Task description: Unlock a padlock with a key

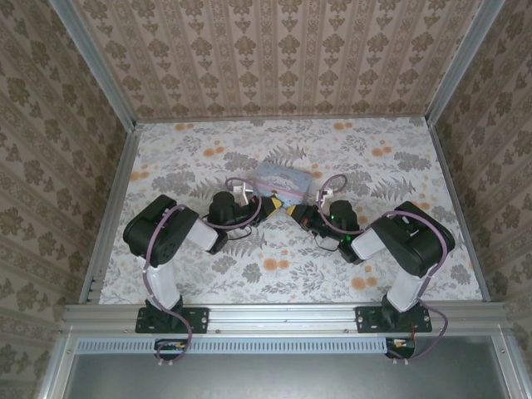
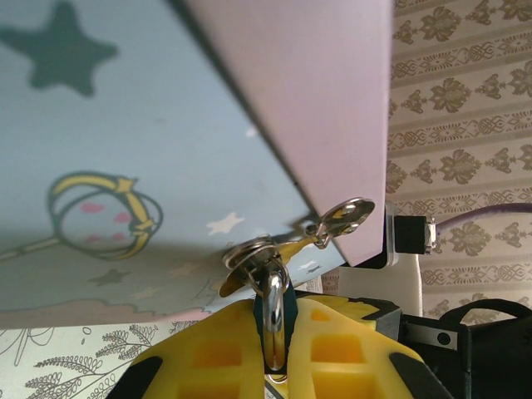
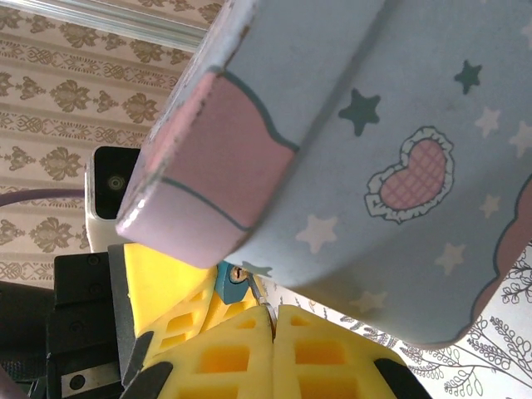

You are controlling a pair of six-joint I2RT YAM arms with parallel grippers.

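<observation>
Left claw (image 2: 278,332): it is closing tight on the padlock (image 2: 275,303). You are seeing the silver bow of it between the yellow pads, at mid worktop (image 1: 208,158), on the near side of the pale blue tin (image 2: 125,150).
Right claw (image 3: 273,320): its pads are pressing together tip to tip. The thin key is sitting between them.
Key (image 2: 342,218): I am taking the thin metal piece at the right claw's tips for it. It is pointing at the padlock.
Risk: you are working very close to the tin, so a claw may be pushing it away or jamming under it.
Risk: the grip is on the teal body, but the padlock may be turning when the key presses in.
Hidden: the tin is covering much of both wrist views, the keyhole is hard to make out, and the pads are hiding part of the padlock body.
</observation>
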